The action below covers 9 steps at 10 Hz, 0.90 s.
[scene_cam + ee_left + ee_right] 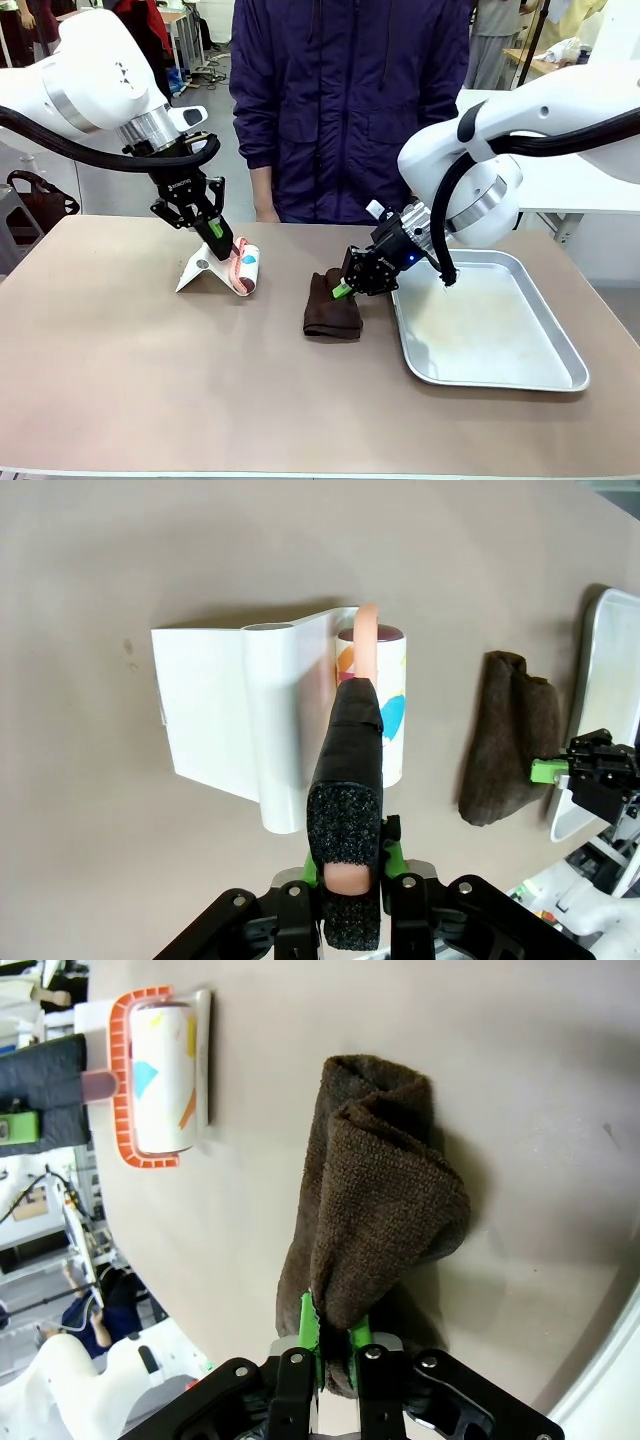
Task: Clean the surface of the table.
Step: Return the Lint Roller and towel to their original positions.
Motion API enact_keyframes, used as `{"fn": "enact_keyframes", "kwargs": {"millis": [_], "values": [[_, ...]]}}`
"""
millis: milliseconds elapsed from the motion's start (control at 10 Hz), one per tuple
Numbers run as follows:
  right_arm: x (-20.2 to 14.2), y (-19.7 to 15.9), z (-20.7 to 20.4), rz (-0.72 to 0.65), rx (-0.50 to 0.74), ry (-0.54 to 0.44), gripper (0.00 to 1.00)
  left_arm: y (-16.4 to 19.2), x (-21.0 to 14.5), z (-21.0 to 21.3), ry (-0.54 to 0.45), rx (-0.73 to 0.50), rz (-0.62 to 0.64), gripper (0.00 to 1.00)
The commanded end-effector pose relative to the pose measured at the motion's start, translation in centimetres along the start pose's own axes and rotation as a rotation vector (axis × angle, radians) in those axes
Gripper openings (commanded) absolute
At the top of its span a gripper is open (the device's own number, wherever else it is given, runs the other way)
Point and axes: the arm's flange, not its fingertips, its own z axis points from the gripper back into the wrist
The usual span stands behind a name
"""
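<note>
While the left gripper (212,226) pinches the black foam-covered handle (346,780) of a lint roller with a patterned paper roll (245,268), its green-padded fingers closed against the foam on either side, the roll sits just ahead of and below the fingertips on the large matte brownish-taupe table (150,380). A white plastic cover sheet (225,720) of the roller lies beside the roll, touching it, on the side away from the other arm. Well off to the roller's far side, the right gripper (345,288) clamps one end of a folded dark brown terry cloth (375,1220), the fabric squeezed between its green pads (311,1335) and the rest of the cloth lying flat on the tabletop ahead of the fingers. Just behind that gripper, beside the cloth, a rectangular silver metal tray (560,345) rests on the table. A person in a dark purple jacket (350,100) stands at the table's far edge.
</note>
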Motion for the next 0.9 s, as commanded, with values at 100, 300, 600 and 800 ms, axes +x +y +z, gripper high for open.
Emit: {"fn": "enact_keyframes", "kwargs": {"millis": [100,300,600,800], "values": [[0.4,0.6,0.1,-0.026,-0.015,0.041,1.00,0.6,0.2,0.0,-0.012,0.001,0.039,1.00],[0.4,0.7,0.2,-0.022,-0.010,0.044,1.00,1.1,-0.1,0.9,-0.036,-0.008,0.047,1.00],[0.3,0.8,0.2,-0.030,-0.033,0.053,1.00,2.9,-0.9,2.2,-0.062,-0.027,0.081,1.00],[0.3,1.3,0.5,-0.024,-0.078,0.048,1.00,4.1,-1.9,3.1,-0.080,-0.057,0.084,1.00]]}}
